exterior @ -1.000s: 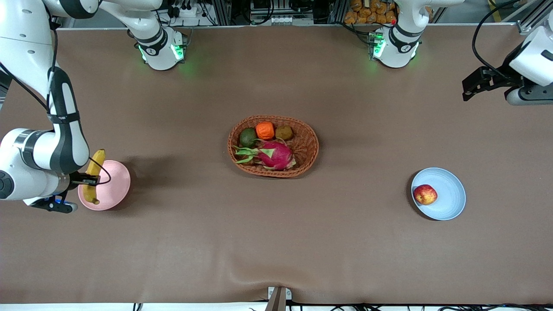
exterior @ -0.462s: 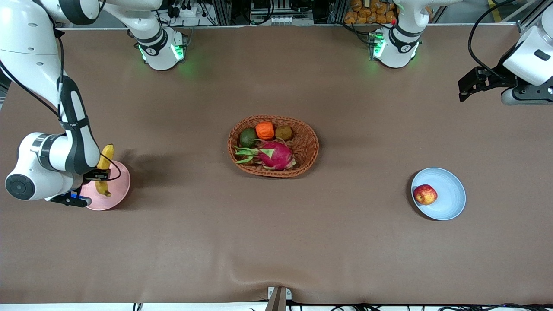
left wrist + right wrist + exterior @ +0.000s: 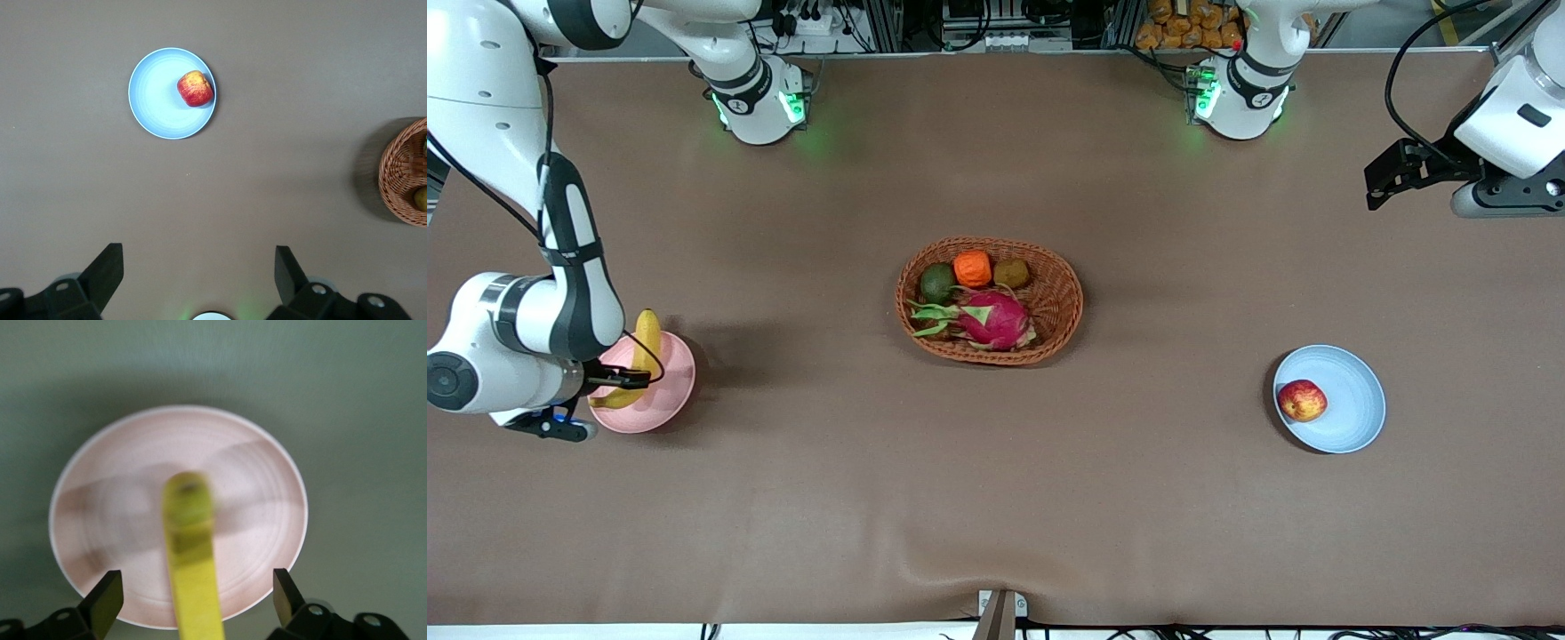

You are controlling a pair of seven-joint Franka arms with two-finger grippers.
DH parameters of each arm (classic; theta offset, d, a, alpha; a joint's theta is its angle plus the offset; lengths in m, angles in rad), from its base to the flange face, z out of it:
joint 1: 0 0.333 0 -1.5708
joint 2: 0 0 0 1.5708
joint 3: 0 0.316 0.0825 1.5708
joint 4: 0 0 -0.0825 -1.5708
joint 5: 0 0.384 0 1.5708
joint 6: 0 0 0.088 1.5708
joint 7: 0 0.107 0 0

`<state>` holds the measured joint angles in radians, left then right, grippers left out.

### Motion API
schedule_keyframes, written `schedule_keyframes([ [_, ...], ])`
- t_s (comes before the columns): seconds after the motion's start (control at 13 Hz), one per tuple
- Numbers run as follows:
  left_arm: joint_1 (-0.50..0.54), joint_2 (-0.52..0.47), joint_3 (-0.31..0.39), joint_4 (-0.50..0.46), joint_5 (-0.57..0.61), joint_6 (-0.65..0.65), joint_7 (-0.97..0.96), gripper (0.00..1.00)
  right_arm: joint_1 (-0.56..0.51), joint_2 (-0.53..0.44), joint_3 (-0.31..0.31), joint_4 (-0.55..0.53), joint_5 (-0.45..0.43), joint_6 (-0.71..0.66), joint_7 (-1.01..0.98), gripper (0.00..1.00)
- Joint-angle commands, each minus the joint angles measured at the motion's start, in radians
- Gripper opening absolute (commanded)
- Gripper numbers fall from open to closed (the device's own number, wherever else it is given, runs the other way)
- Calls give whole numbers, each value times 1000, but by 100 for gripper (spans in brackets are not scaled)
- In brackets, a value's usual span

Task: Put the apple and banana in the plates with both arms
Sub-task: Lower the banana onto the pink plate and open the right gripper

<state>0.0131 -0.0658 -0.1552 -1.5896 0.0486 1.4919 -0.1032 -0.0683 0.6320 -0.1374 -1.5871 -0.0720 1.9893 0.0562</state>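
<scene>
**Banana between spread jaws over pink plate**

While the right gripper hangs low over the pink plate, its jaws stand spread, pinching nothing. Banana sits between them, long axis running straight out from the jaws, across the plate; whether it fully rests there I cannot tell. Judgement: the right arm need only lift clear. Left gripper waits high over bare table, jaws spread, empty; apple lies well ahead of it on the blue plate.

Count: one banana, one apple, two plates, one basket.
</scene>
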Motion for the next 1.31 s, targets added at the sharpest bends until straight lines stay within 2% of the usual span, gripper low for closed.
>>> schedule_keyframes([
  [0.0,11,-2,-9,0,-13,5,8,100,-10,-76,16,24,-19,-27,-1,100],
  [0.23,16,17,-7,42,-3,-10,7,100,-5,-217,21,22,-15,-87,-12,100],
  [0.46,18,14,-3,45,-6,-13,10,100,-10,-378,21,21,35,-171,-131,100],
  [0.77,44,6,3,45,-16,-16,16,100,24,-564,29,15,46,-381,-119,100],
  [0.92,47,3,3,51,-13,-33,14,100,54,-609,30,16,90,-417,-87,100],
  [1.08,48,6,3,63,-12,-44,14,100,91,-612,38,12,124,-431,44,100],
  [1.23,50,6,3,65,-13,-44,14,100,50,-629,119,10,124,-483,112,100],
])
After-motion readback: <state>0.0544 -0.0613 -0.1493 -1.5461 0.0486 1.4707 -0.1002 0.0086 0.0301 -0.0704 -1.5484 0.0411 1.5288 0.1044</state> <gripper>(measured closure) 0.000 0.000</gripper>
